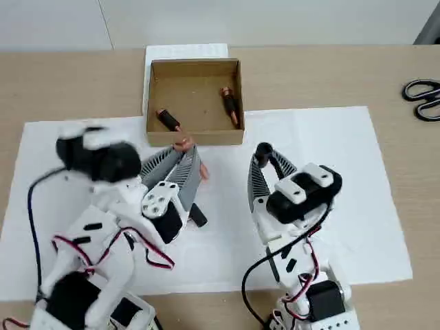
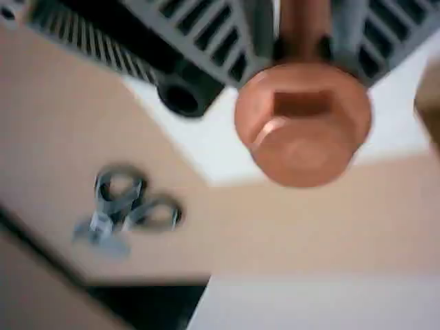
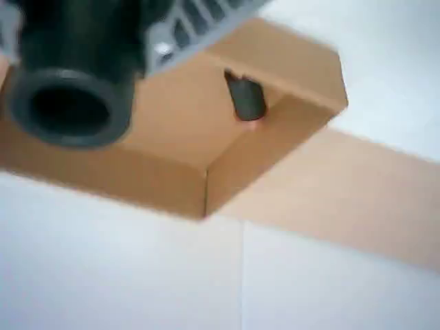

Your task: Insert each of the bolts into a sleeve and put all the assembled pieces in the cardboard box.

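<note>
My left gripper (image 1: 185, 154) is shut on a copper bolt (image 1: 183, 145), just in front of the cardboard box (image 1: 194, 132). In the left wrist view the bolt's hexagonal head (image 2: 302, 124) juts out from between the grey fingers. My right gripper (image 1: 265, 159) is shut on a black sleeve (image 1: 263, 150), held to the right of the bolt and apart from it. The sleeve's open end (image 3: 67, 104) shows in the right wrist view, and the sleeve (image 2: 181, 96) appears beside the bolt in the left wrist view. Two assembled pieces (image 1: 168, 119) (image 1: 230, 103) lie inside the box.
White paper (image 1: 344, 206) covers the table under both arms. Scissors (image 1: 422, 97) lie at the far right edge of the table, and the scissors (image 2: 127, 206) also show in the left wrist view. A white sheet (image 1: 185, 51) lies behind the box.
</note>
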